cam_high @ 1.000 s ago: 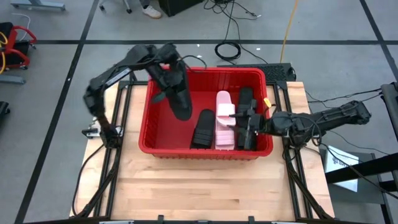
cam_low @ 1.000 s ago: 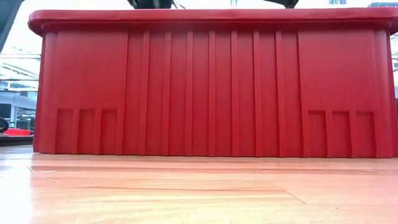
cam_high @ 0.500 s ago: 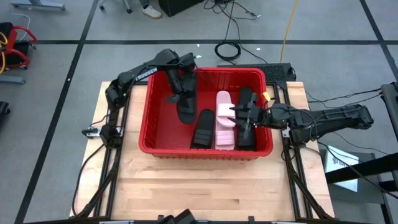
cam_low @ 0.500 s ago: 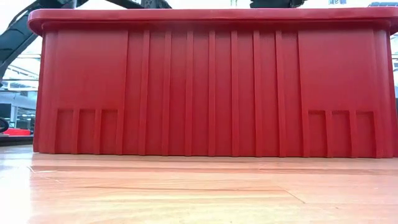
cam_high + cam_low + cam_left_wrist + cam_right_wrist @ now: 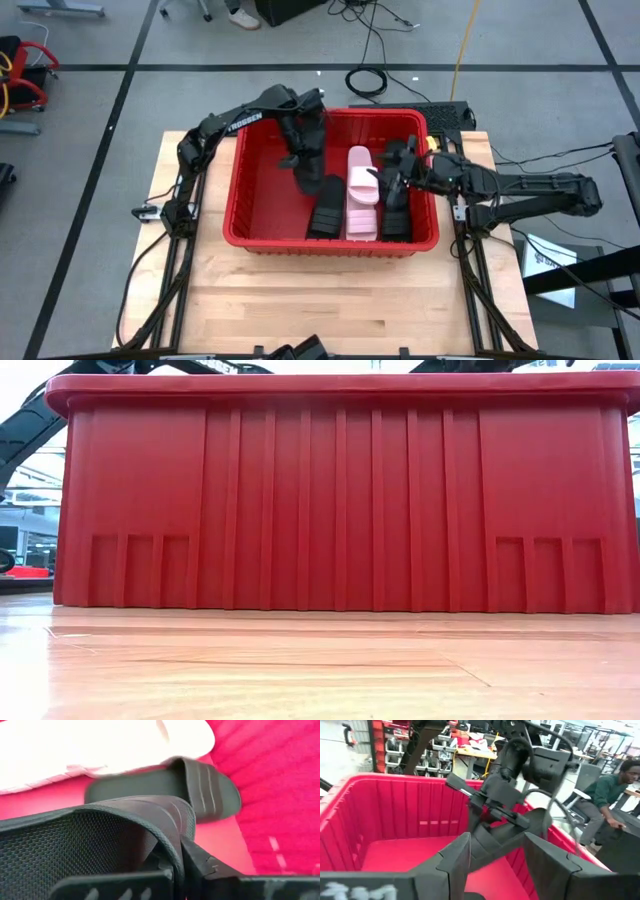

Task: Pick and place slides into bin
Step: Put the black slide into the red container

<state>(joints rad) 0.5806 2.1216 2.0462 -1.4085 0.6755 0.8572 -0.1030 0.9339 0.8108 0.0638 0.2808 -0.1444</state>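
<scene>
The red bin [image 5: 262, 205] stands mid-table and fills the low view [image 5: 340, 500]. On its floor lie a black slide [image 5: 325, 208], two overlapping pale pink slides [image 5: 361, 192] and another black slide [image 5: 397, 212] side by side. My left gripper [image 5: 303, 150] reaches down into the bin from its far left, shut on a third black slide [image 5: 308, 172]. My right gripper [image 5: 392, 175] hovers level over the bin's right side, open with nothing between its fingers [image 5: 497, 865]. My left gripper pinches the black slide's strap at its edge [image 5: 172, 851] between the two fingers, the mesh-lined inner side [image 5: 75, 845] toward one finger and the ribbed outer side toward the other. The fingers slant down from the far left. The slide hangs below them inside the bin [image 5: 490, 840].
In the left wrist view a lying black slide [image 5: 200, 790] and the pale slides [image 5: 100, 750] are just beyond the held one. Bare bin floor [image 5: 262, 205] is on the left half. A seated person [image 5: 615, 790] is in the room beyond the table.
My left gripper has come down into the bin and toward the slides lying on its right, carrying the black slide, which still hangs from it. My right gripper has swung toward the table's far edge above the bin's right side, staying open.
</scene>
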